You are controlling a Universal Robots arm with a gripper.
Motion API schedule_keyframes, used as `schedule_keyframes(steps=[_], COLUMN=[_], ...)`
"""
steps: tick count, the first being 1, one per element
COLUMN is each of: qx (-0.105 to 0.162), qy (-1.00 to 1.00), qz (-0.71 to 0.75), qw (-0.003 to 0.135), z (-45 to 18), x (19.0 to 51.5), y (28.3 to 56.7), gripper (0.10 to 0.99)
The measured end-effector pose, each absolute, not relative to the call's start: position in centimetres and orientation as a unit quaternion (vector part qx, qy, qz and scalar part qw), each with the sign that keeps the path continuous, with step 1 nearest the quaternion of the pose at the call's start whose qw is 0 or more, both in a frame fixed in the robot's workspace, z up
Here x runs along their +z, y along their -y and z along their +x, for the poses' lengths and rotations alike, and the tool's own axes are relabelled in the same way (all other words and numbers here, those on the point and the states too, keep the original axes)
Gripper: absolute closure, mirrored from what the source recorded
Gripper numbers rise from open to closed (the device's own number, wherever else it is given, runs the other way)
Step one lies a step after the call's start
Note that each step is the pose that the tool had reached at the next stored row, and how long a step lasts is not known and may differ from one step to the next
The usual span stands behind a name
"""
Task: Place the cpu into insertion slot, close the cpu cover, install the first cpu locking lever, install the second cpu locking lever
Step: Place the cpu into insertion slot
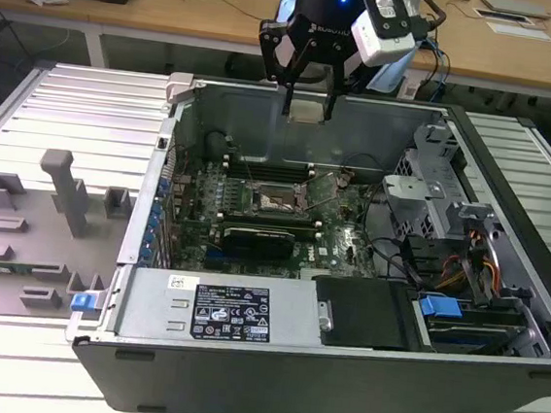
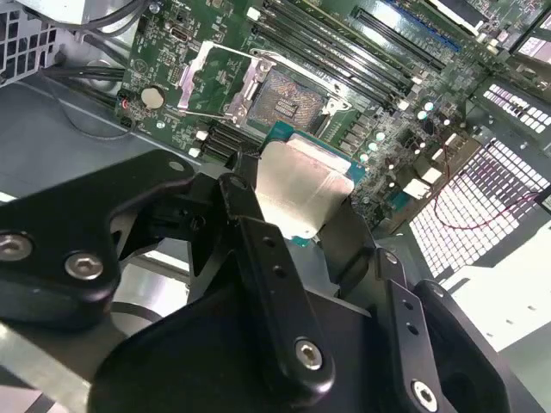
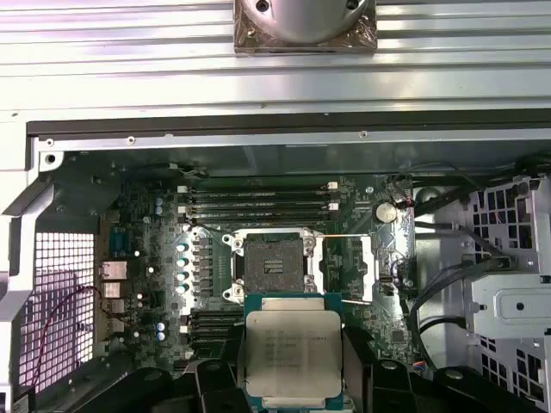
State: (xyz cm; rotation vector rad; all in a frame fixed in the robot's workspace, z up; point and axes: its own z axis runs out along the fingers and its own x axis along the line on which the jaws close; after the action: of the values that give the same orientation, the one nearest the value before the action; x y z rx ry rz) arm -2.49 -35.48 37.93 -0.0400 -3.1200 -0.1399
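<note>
end effector [image 1: 307, 100]: clamped on the cpu, hanging above the motherboard in the computer case [image 1: 287, 388]
cpu [image 3: 293, 353]: gripped by its edges, clear of the board, metal top towards the first wrist view
insertion slot [image 3: 274, 262]: empty and uncovered, well below the end effector, nearer the case's middle
alignment: chip edges look roughly parallel to the slot's
computer case: open on the table [image 1: 71, 99], holding the motherboard [image 3: 155, 258]

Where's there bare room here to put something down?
The slatted table is bare at the exterior view's left, behind the grey fixture, and at its right, beside the computer case. Inside the case, below the gripper holding the cpu, motherboard and cables crowd together.
</note>
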Motion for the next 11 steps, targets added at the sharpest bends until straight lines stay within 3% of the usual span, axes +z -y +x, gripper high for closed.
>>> schedule_keyframes(steps=[11], qx=[-0.042], qy=[0.999], qz=[-0.013], qw=[0.009], z=[-2.6], x=[35.3], y=[34.8], gripper=[0.549])
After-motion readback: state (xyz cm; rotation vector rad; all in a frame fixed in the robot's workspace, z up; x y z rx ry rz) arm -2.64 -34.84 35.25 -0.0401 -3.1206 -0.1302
